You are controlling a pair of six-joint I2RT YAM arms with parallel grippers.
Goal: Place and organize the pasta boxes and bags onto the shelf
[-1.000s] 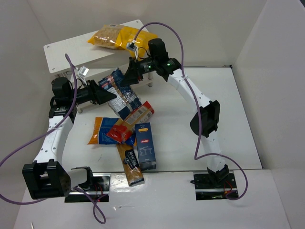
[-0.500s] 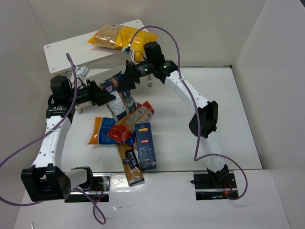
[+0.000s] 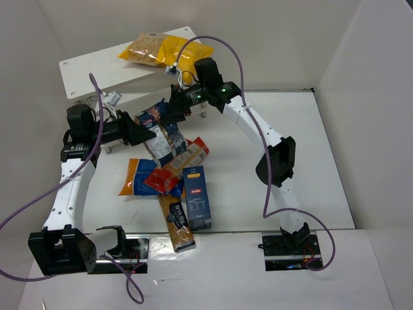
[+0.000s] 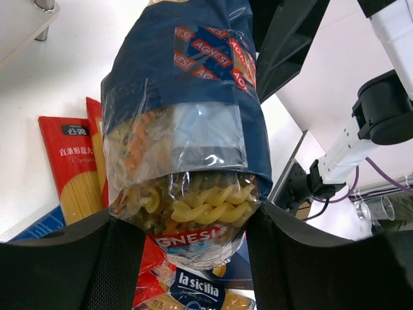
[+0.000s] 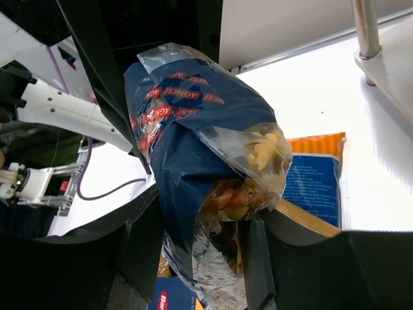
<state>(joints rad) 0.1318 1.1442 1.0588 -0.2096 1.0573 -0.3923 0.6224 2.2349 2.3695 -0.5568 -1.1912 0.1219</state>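
Observation:
The clear bag with the dark blue label (image 3: pixel 159 131) hangs above the table between both grippers. My left gripper (image 3: pixel 143 133) is shut on its left edge (image 4: pixel 187 213). My right gripper (image 3: pixel 170 111) is shut on its far end (image 5: pixel 193 148). The bright yellow bag (image 3: pixel 164 50) lies on the top board of the white shelf (image 3: pixel 90 70). On the table lie the flat orange-and-blue bag (image 3: pixel 132 175), the long red-orange box (image 3: pixel 186 157), the dark blue box (image 3: pixel 197 197) and the long tan-and-dark box (image 3: pixel 176 225).
The shelf's metal legs (image 3: pixel 204 115) stand just behind the held bag, and one leg (image 5: pixel 366 39) is close to my right gripper. The packs on the table overlap in a pile under the bag. White walls enclose the table.
My right gripper has moved slightly at the bag's far end. My left gripper has shifted slightly left. The bag now stands steeper, squeezed between the two.

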